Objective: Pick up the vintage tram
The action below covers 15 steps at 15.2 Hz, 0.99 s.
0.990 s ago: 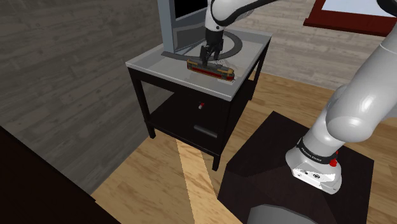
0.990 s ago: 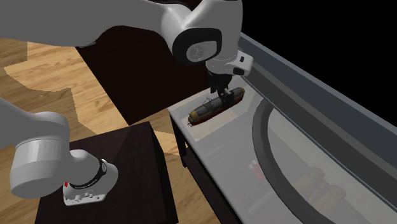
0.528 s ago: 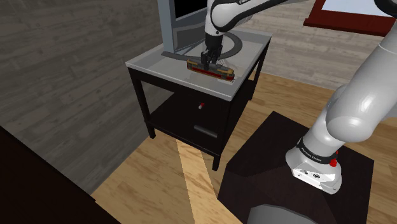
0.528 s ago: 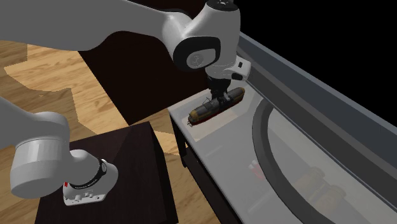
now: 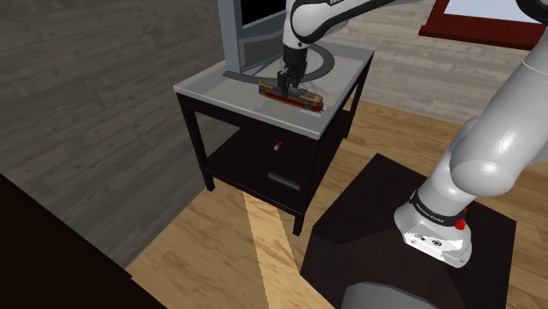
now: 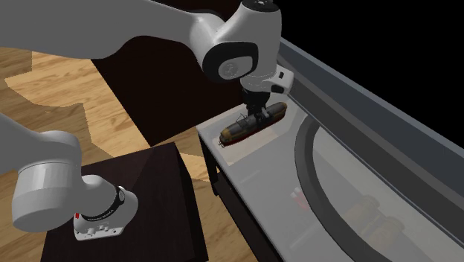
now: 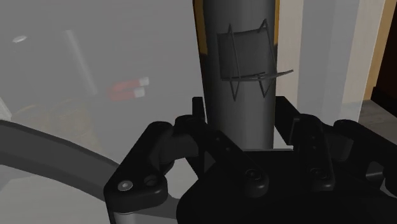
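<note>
The vintage tram (image 5: 297, 97), red and yellow with a dark roof, lies on the glossy grey top of a small black side table (image 5: 211, 84). My gripper (image 5: 287, 84) comes straight down on the tram's middle and is shut on it. In the second exterior view the tram (image 6: 239, 130) rests near the table's edge under the gripper (image 6: 256, 117). In the wrist view both black fingers (image 7: 191, 127) press against the sides of the tram's dark roof (image 7: 236, 70), which carries a thin wire frame; the gripper (image 7: 243, 130) clasps it.
A dark curved ring (image 5: 337, 58) lies on the tabletop behind the tram. A grey upright panel (image 5: 234, 35) stands at the table's back. The table has a lower shelf with a small red thing on it. My dark stand (image 5: 378, 228) sits on the wooden floor.
The fingers stood open around the tram a second ago and have since closed on it. The hand sank slightly. The tram has not moved.
</note>
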### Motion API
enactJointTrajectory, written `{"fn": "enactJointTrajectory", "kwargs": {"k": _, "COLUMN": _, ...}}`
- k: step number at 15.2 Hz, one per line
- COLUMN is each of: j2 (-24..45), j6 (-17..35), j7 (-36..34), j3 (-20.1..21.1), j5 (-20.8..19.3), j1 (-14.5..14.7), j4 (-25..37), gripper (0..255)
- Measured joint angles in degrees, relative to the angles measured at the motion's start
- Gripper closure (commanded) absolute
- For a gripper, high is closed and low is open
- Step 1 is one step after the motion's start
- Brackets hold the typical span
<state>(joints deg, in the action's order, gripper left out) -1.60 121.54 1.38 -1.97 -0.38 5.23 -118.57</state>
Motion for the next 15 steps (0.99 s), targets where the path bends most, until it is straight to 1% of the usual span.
{"fn": "enactJointTrajectory", "kwargs": {"k": 6, "j2": -1.17, "j6": -3.95, "j7": -0.01, "j3": -0.02, "j5": -0.05, "j1": -0.02, "j4": 2.73, "gripper": 255}}
{"fn": "enactJointTrajectory", "kwargs": {"k": 15, "j2": -2.08, "j6": -10.63, "j7": -0.07, "j3": 0.04, "j5": -0.06, "j1": 0.03, "j4": 8.44, "gripper": 255}}
